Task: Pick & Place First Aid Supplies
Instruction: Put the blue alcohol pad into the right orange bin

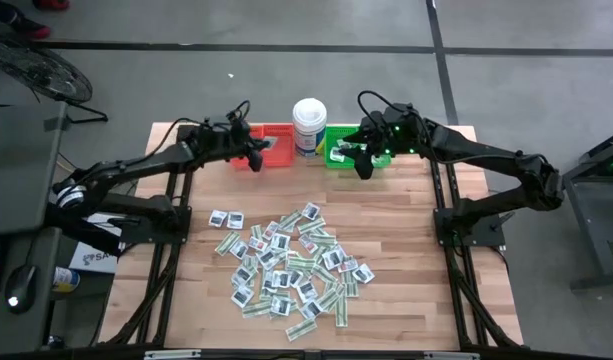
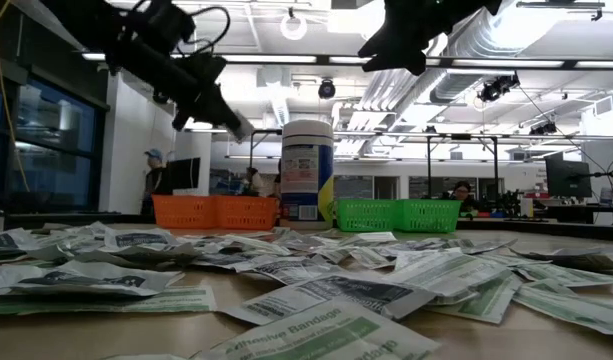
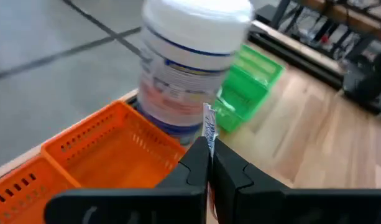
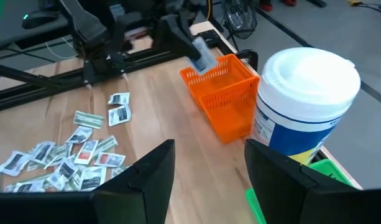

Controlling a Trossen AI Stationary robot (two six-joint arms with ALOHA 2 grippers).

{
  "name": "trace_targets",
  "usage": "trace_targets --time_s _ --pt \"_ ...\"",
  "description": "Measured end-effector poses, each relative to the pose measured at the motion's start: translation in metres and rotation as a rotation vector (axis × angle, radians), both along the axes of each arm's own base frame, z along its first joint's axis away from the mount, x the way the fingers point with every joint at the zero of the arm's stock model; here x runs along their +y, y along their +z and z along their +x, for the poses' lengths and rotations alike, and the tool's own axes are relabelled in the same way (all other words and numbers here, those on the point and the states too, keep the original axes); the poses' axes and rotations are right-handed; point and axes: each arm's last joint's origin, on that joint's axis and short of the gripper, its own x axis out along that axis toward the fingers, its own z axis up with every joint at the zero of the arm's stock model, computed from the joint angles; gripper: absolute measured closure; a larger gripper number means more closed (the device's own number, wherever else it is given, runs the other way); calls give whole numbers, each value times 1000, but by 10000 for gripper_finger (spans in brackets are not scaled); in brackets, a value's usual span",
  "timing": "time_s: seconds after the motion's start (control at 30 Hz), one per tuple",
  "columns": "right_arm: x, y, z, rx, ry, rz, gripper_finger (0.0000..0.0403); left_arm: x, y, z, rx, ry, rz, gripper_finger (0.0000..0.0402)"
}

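Note:
The first aid supplies [image 1: 286, 265] lie in a loose heap of small flat packets on the middle of the wooden table. My left gripper [image 1: 254, 160] is shut on one small white packet [image 3: 209, 127] and hovers over the red bin [image 1: 276, 145]. My right gripper [image 4: 209, 177] stands open with nothing between its fingers, above the near edge of the green bin [image 1: 338, 135]. A tall white tub [image 1: 309, 125] stands between the two bins. My left gripper pinches the packet's lower end [image 3: 209, 142] between its two fingertips. The fingers slant down toward the far edge. The packet stands out past the fingertips, seen edge-on, lifted clear above the bin's rim [image 4: 206, 73].
Both bins and the tub stand in a row along the table's far edge. Bare wood lies between that row and the heap, and to either side of the heap. Beyond the table are people and workbenches [image 2: 456, 195].

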Motion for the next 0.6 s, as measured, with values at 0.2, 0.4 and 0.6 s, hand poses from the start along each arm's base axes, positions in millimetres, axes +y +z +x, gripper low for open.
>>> trace_targets --time_s 0.2,0.4,0.6 --pt "-1 0 0 4 -25 -11 214 28 -22 -3 24 56 -98 401" --pt "-1 0 0 4 -27 -12 214 47 -36 -1 -25 75 -166 401" --pt "-1 0 0 3 -34 -17 215 61 -45 12 4 90 -221 401"
